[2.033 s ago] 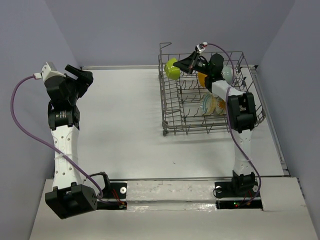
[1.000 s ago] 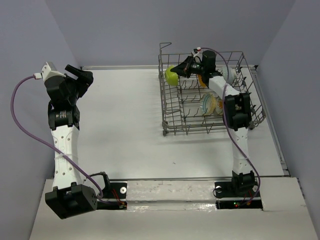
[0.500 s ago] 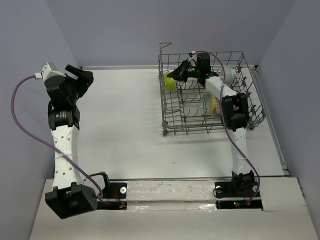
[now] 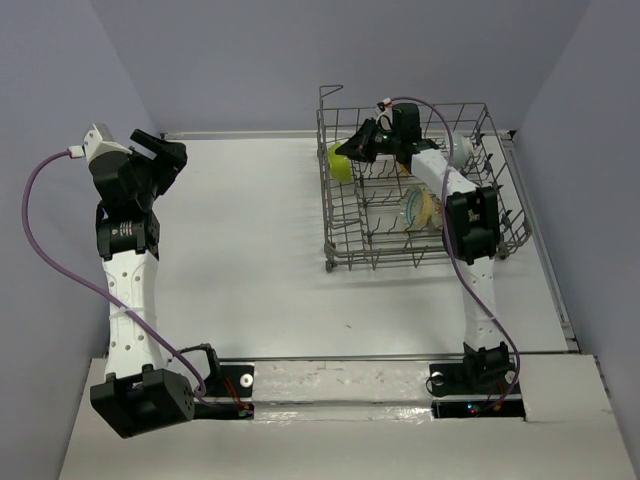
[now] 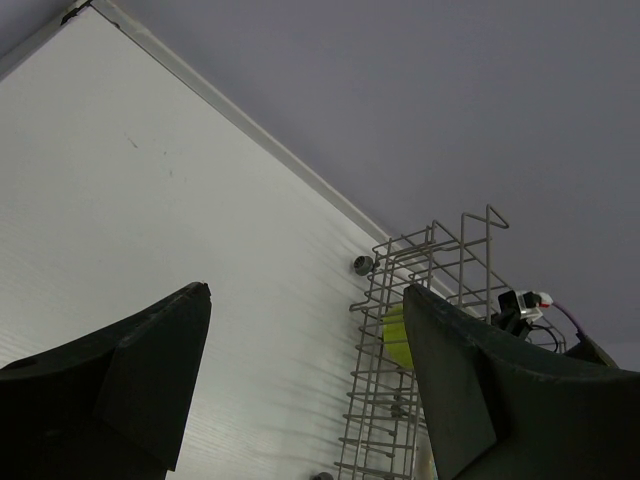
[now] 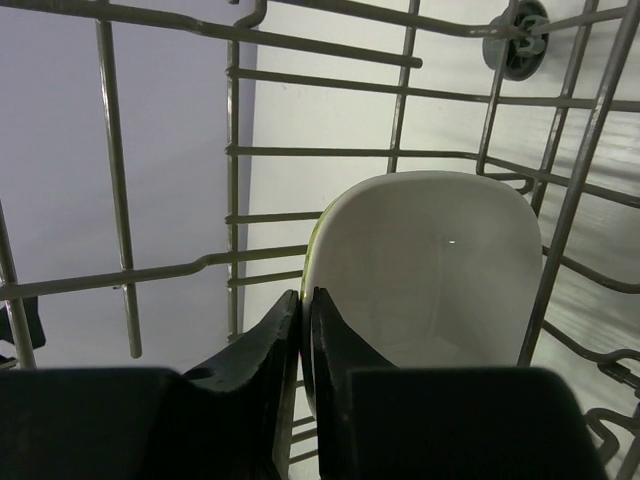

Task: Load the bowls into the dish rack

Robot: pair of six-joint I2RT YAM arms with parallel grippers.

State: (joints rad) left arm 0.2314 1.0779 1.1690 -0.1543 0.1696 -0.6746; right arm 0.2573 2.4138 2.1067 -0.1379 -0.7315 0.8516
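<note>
The grey wire dish rack [image 4: 330, 205] stands at the far right of the table. My right gripper [image 4: 357, 148] reaches into its far left corner and is shut on the rim of the white squarish bowl [image 4: 341, 161], which is yellow-green outside. In the right wrist view the jaws [image 6: 306, 300] pinch the bowl's left rim [image 6: 430, 260], and the bowl stands on edge against the rack wires [image 6: 232, 180]. My left gripper [image 4: 165, 155] is open and empty, raised at the far left; its view [image 5: 305, 300] shows the rack [image 5: 372, 400] and the bowl [image 5: 397, 335] from afar.
Other bowls sit inside the rack: a pale teal one [image 4: 458, 149] at the far right, an orange one [image 4: 404, 160] partly hidden by my right arm, and patterned ones [image 4: 420, 208] in the middle. The table's back wall lies just behind the rack.
My right gripper has carried the squarish bowl down and left into the rack's far left corner. It has barely moved in the last half second. The left arm has not moved.
</note>
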